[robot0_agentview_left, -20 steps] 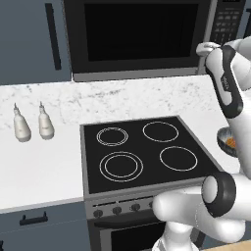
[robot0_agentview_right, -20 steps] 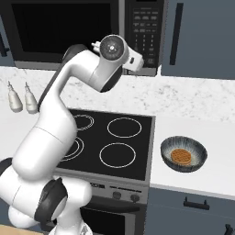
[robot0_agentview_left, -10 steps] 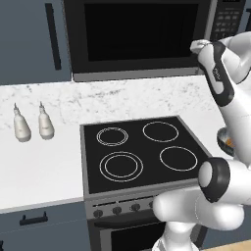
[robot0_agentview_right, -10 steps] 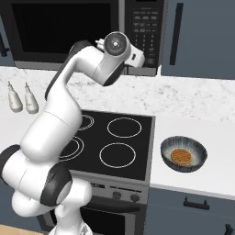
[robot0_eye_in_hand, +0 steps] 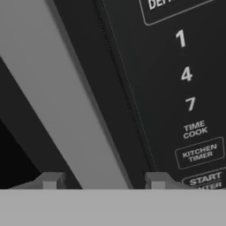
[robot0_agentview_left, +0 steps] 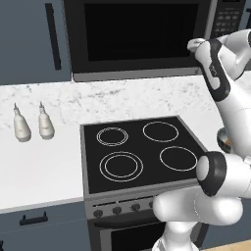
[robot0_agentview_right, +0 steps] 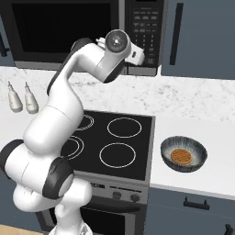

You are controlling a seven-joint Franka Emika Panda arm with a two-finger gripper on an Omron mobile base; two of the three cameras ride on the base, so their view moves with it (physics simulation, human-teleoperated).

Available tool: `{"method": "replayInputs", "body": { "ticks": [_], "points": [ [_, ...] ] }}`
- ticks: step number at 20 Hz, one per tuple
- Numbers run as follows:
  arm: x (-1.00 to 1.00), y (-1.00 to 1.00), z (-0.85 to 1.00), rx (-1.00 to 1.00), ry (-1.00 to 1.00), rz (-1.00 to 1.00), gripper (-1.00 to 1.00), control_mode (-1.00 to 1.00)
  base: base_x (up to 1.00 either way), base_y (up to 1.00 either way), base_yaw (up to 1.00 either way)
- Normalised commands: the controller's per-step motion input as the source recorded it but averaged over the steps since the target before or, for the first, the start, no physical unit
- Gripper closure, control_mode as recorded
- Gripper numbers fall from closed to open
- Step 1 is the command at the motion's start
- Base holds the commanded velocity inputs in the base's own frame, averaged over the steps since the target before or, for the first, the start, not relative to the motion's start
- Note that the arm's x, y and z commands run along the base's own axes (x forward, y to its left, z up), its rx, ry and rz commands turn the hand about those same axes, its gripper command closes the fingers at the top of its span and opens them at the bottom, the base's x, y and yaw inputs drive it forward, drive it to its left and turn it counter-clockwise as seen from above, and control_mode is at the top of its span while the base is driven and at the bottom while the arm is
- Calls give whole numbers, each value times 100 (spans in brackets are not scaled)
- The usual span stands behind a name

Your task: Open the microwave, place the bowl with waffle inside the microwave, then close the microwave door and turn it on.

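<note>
The microwave (robot0_agentview_left: 142,39) hangs above the stove with its dark glass microwave door (robot0_agentview_left: 139,32) closed. My gripper (robot0_eye_in_hand: 102,180) is pressed close to its front at the door's right edge. The fingers (robot0_eye_in_hand: 49,180) stand apart, astride the door's grey steel strip (robot0_eye_in_hand: 66,97), beside the black button panel (robot0_eye_in_hand: 176,88). I see no pad touching the strip. From the right base view the hand (robot0_agentview_right: 136,53) sits against the panel (robot0_agentview_right: 144,27). The dark grey bowl (robot0_agentview_right: 198,151) with the orange-brown waffle (robot0_agentview_right: 180,156) rests on the counter right of the stove.
The black four-ring stove (robot0_agentview_left: 142,149) lies below the arm. Two pale bottles (robot0_agentview_left: 22,128) stand on the marble counter (robot0_agentview_left: 39,171) at the left. Dark blue cabinets (robot0_agentview_right: 197,36) flank the microwave, and the arm's elbow (robot0_agentview_right: 101,62) reaches over the stove.
The hand has edged a little left toward the door's right edge, and the arm has drawn in closer to the microwave. The bowl has not moved.
</note>
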Motion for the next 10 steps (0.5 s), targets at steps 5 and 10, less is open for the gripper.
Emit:
{"method": "replayInputs", "body": {
  "ticks": [5, 10],
  "points": [
    [3, 0, 0, 0, 2, 0, 100, -100, 0, 0, 0],
    [-49, -21, 0, 0, 0, -4, 100, -100, 0, 0, 0]
  ]
}}
